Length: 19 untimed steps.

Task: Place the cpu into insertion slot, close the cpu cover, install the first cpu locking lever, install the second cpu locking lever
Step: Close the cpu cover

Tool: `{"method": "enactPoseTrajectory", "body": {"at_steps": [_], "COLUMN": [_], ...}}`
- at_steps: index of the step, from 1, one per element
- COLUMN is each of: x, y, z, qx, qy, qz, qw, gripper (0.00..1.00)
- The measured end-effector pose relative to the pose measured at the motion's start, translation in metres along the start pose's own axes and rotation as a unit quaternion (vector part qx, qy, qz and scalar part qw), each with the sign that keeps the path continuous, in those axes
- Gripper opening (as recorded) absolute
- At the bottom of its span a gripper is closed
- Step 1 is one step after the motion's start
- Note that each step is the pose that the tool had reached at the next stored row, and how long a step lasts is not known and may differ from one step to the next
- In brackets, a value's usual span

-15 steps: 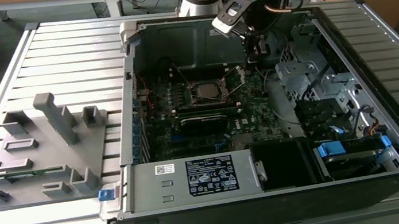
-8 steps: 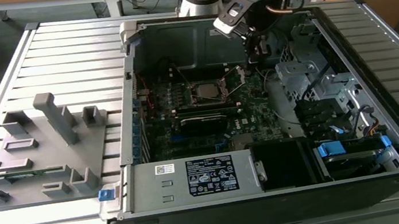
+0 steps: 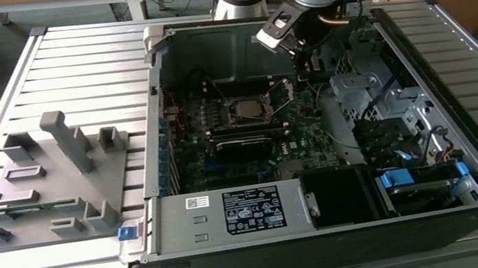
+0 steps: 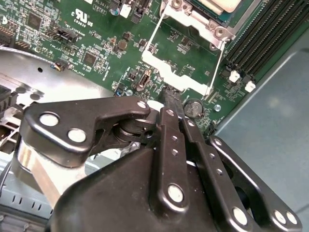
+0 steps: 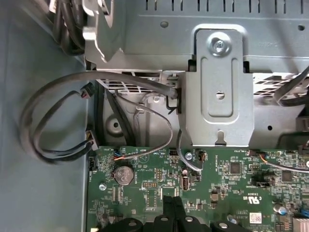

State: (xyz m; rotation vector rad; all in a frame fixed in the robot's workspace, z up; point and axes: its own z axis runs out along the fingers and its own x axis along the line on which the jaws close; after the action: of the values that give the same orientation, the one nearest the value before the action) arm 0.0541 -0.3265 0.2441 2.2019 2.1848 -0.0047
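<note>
cpu seated in the insertion slot inside an open computer case. cpu cover flipped open, not yet closed; both locking steps remain. gripper pinched closed, nothing visible between its fingers, at the cover's free edge.

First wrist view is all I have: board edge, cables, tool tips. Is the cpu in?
Observer: Yes. In the exterior view the cpu lies in the insertion slot.
Operator: Cover?
Observer: The cpu cover is open, off the cpu, in the second wrist view.
Operator: Tool versus cover?
Observer: There the tool is shut, tips at the cover's free edge; contact unclear.
</note>
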Motion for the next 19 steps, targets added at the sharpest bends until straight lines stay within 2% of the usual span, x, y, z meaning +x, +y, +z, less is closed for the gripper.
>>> {"method": "enactPoseTrajectory", "body": {"at_steps": [2,7,10,13,19], "x": [0.0001,0.0001,0.0001,-0.0001,-0.0002], "y": [0.0,-0.0001,-0.0022,-0.0082,-0.0249], "z": [0.0026,0.003,0.0031,0.0033,0.0043], "qx": [0.0,0.0,-0.0004,-0.0019,-0.0056], "qy": [0.0,-0.0002,0.0,-0.0001,0.0], "qz": [0.0,0.0,0.0,0.0,0.0], "qw": [1.0,1.0,1.0,1.0,0.99998], "gripper": [0.1,0.1,0.1,0.1,0.1]}}
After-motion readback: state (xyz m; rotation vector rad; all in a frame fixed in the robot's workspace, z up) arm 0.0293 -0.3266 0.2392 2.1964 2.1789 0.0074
